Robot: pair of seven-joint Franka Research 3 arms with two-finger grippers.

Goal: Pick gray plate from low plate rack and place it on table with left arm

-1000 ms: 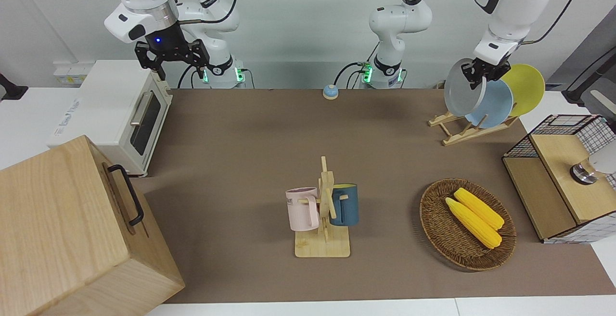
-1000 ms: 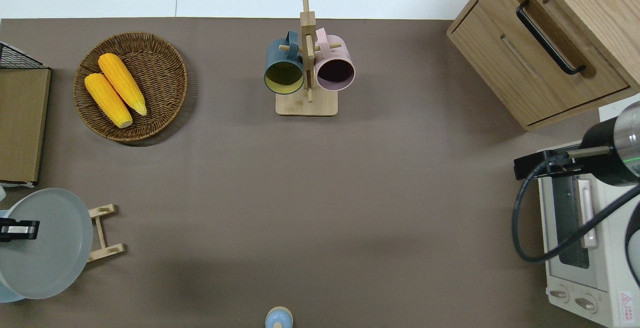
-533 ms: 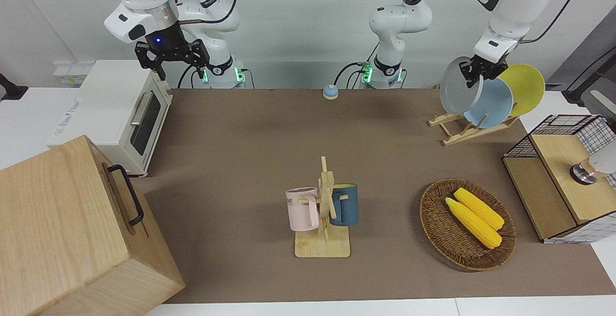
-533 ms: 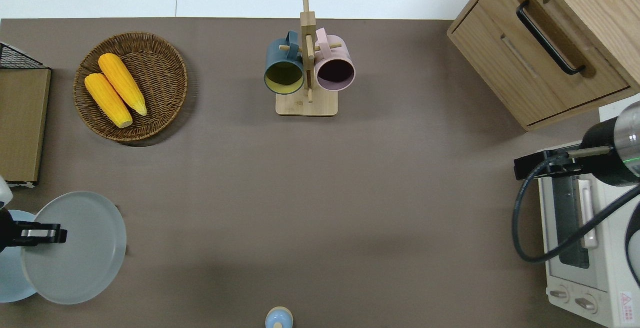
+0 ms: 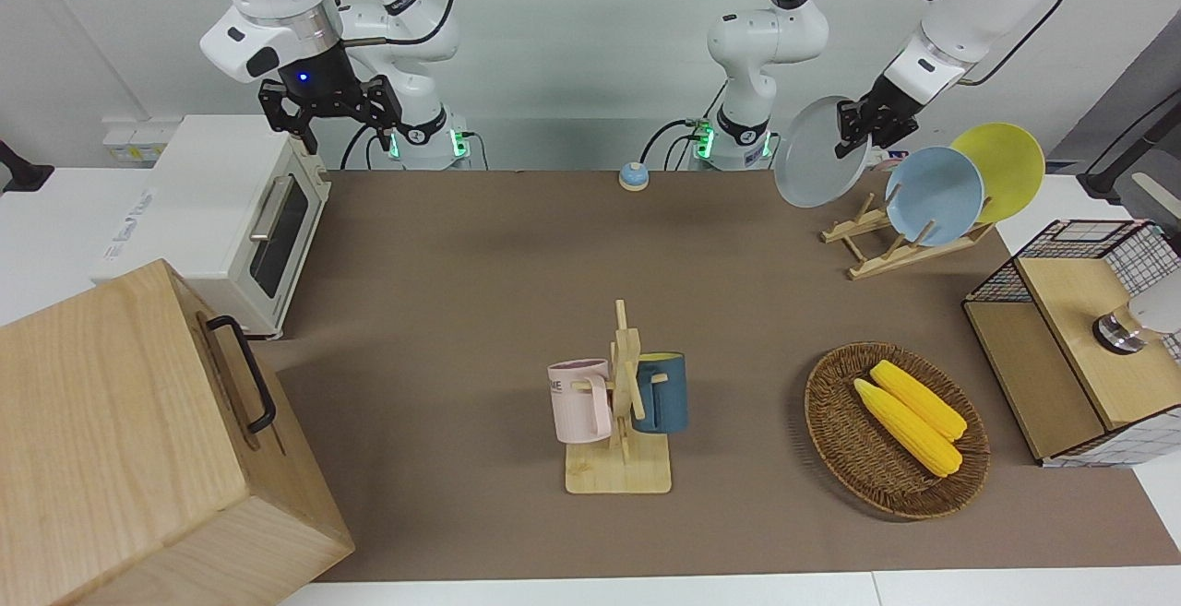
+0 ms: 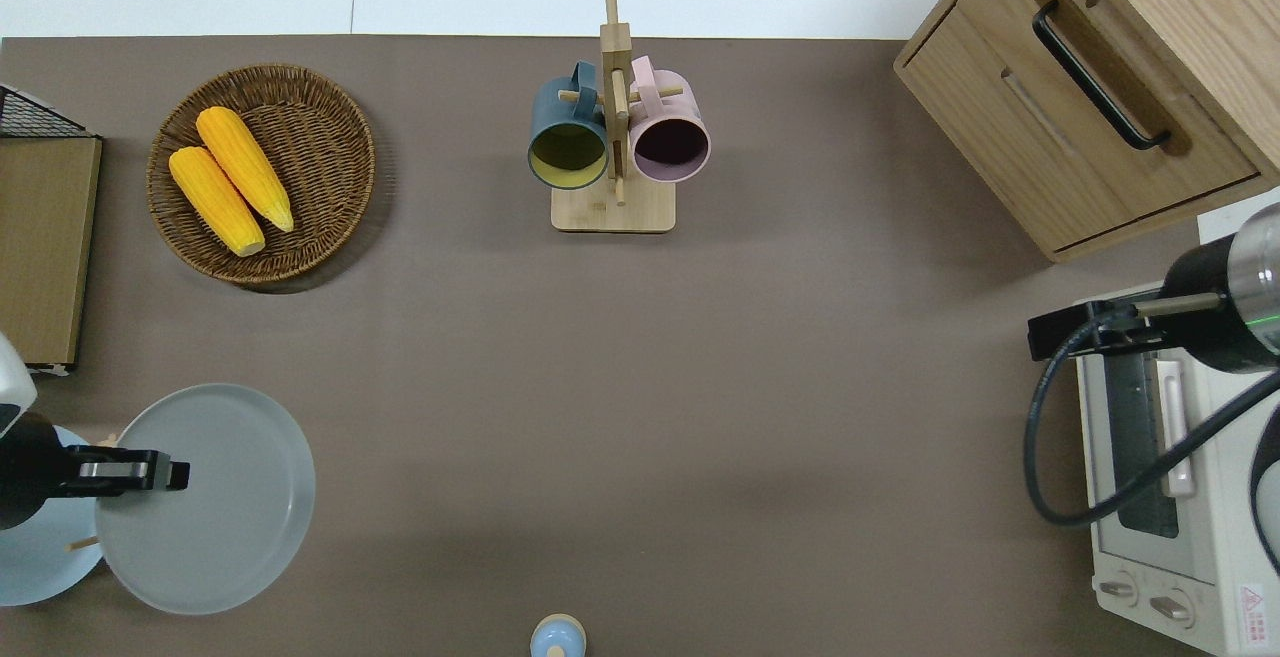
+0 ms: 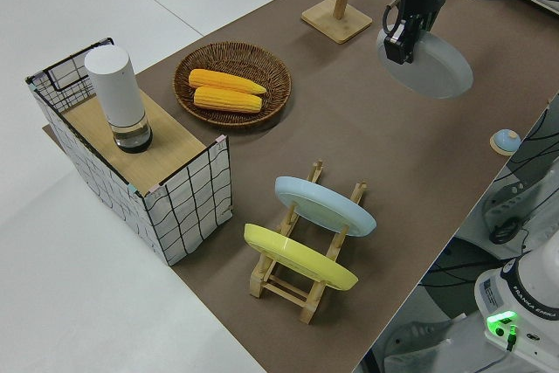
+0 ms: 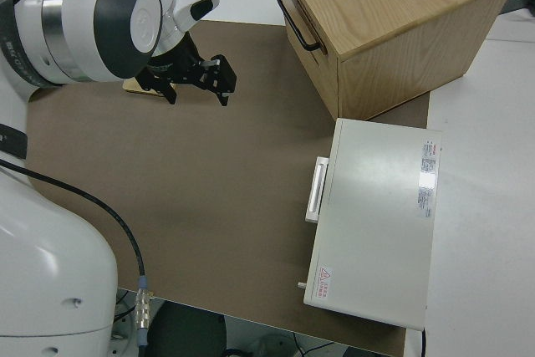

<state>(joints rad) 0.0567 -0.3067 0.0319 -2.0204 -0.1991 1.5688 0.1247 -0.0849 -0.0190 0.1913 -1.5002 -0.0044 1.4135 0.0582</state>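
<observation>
My left gripper [image 5: 854, 130] is shut on the rim of the gray plate [image 5: 816, 160] and holds it tilted in the air. In the overhead view the gripper [image 6: 165, 472] and the plate [image 6: 220, 507] are over the low plate rack [image 5: 884, 252], slightly toward the table's middle. The left side view shows the plate [image 7: 437, 63] hanging from the gripper [image 7: 397, 45], clear of the rack [image 7: 297, 290]. A light-blue plate [image 5: 934, 196] and a yellow plate [image 5: 1001, 168] stand in the rack. My right gripper [image 5: 337, 112] is parked and open.
A wicker basket with two corn cobs [image 5: 895, 431] and a mug stand with two mugs [image 5: 620, 403] stand farther from the robots. A wire-sided box [image 5: 1079, 338], a toaster oven [image 5: 231, 209], a wooden drawer cabinet [image 5: 138, 440] and a small blue bell [image 5: 633, 175] ring the table.
My left gripper has carried the gray plate up off the rack and sideways toward the table's middle. The right arm has not moved.
</observation>
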